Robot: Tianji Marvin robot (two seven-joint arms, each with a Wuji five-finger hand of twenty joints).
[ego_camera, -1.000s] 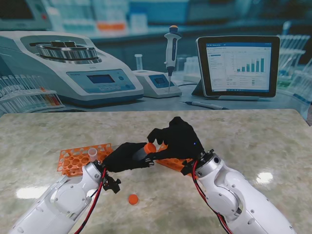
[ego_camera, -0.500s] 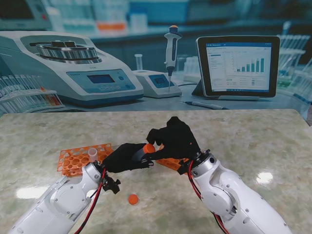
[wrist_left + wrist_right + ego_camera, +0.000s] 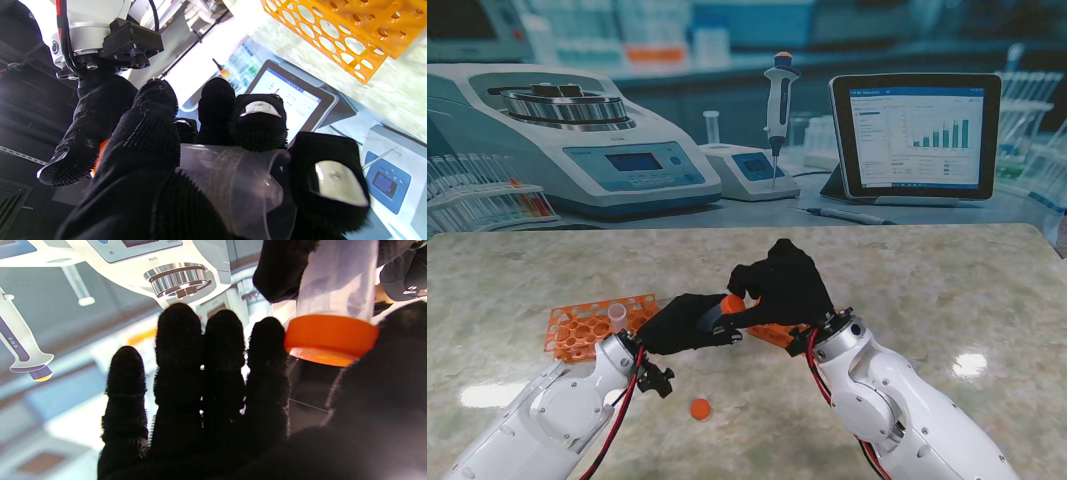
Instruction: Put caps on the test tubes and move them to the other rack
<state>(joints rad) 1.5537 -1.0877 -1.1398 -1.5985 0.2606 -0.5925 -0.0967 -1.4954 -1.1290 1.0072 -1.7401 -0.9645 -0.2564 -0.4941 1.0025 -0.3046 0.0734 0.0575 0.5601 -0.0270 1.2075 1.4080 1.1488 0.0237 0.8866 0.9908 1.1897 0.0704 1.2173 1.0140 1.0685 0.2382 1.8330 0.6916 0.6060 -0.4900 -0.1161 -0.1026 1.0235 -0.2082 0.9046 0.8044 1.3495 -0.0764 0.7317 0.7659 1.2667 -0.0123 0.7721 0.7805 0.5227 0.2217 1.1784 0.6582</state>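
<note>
- Our left hand [image 3: 682,322] grips the clear plastic test tube [image 3: 233,186] mid-air, between the two orange racks [image 3: 587,325].
- Our right hand [image 3: 787,285] pinches its orange round cap [image 3: 330,340].
- A spare orange cap [image 3: 699,408] lies on the marble table [image 3: 947,290].

A clear plastic test tube [image 3: 715,316] is held tilted above the table, an orange cap [image 3: 733,304] seated on its end. An orange rack [image 3: 592,325] with round holes lies to the left, one uncapped tube [image 3: 617,317] standing in it. A second orange rack [image 3: 777,334] is partly hidden. A loose orange cap [image 3: 700,408] lies nearer to me.
</note>
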